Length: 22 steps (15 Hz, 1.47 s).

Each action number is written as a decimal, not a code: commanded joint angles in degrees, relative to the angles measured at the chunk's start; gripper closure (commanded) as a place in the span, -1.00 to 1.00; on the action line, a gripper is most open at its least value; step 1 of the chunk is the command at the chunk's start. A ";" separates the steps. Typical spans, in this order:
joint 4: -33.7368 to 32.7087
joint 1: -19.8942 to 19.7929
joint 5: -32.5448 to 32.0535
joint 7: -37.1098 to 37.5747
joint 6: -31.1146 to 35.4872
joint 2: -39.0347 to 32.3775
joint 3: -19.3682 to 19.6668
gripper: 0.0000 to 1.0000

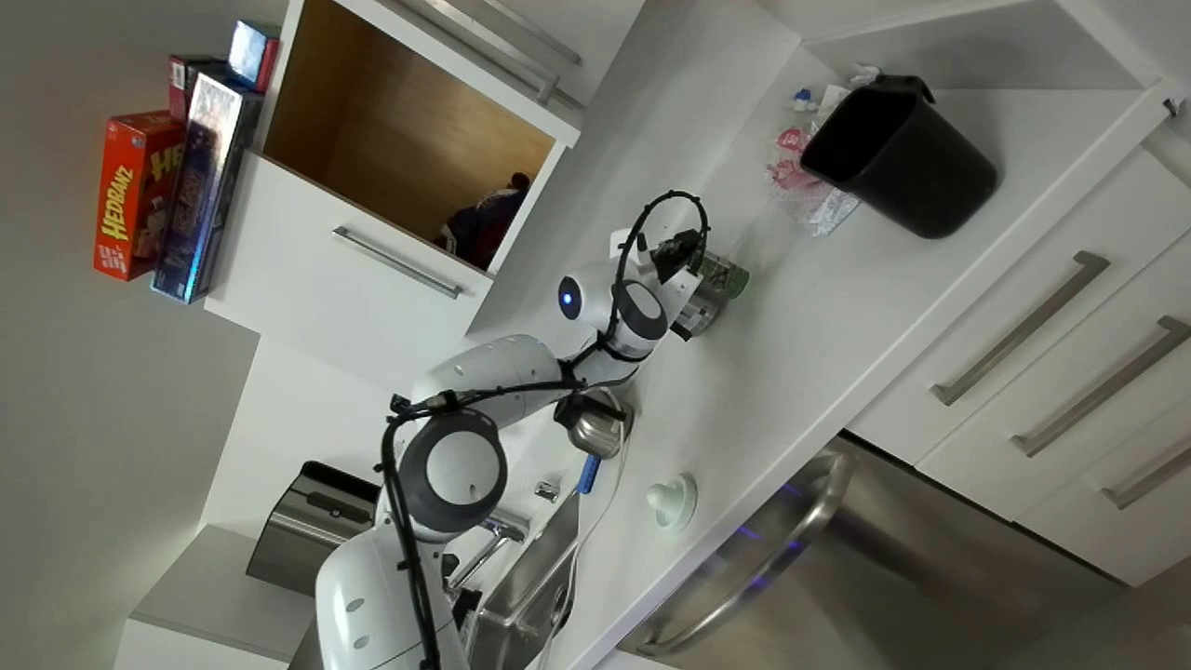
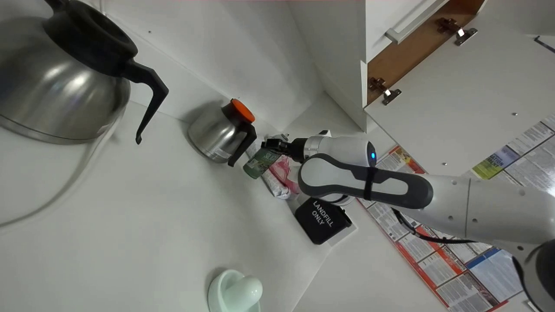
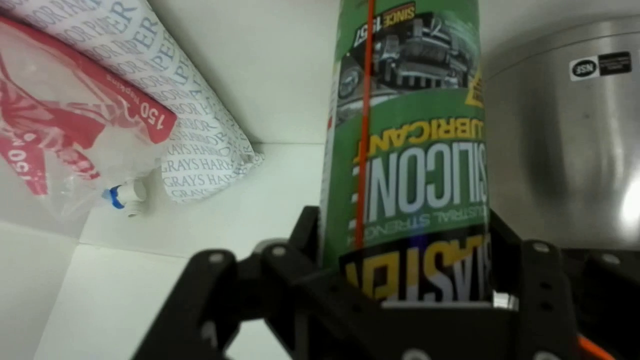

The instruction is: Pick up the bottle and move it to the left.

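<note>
1. Clamping the green silicone lubricant spray can (image 3: 420,120) is what I have my tool (image 3: 404,232) doing: its jaws press on both sides, and the lettering reads upside down in the wrist view.
2. Near the centre of the frame in both exterior views I find that can, roughly upright; I can't tell whether its base touches the table (image 2: 151,216).
3. My arm (image 2: 494,208) extends in from the right edge of an exterior view.
4. Just beside the can I see the orange-lidded steel carafe (image 2: 219,134), at the right of the wrist frame; whether they touch I can't make out.
5. Upper left in the wrist view I get the plastic napkin pack (image 3: 65,115) and the Grays Harbor paper bundle (image 3: 200,150); near their lower ends sits a white-and-blue object (image 3: 131,191) too small for me to name.
6. Right of centre and low in an exterior view stands the black "LANDFILL ONLY" bin (image 2: 323,219).
7. At the bottom of that frame, well apart from the can, I have the pale mortar (image 2: 217,292) with its pestle (image 2: 243,294) inside.
8. The black-lidded steel carafe (image 2: 56,95) fills the upper left there.
</note>
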State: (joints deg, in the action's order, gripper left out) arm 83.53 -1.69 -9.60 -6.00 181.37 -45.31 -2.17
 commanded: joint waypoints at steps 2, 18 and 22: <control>16.53 11.54 -0.10 9.03 0.33 14.15 14.13 0.00; 41.77 27.56 -6.84 1.92 -2.95 35.11 14.22 0.00; 37.97 20.56 -8.40 -5.08 -0.25 30.94 4.70 0.00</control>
State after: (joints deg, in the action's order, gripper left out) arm 123.71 25.00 -16.72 -5.92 178.30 -12.67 9.36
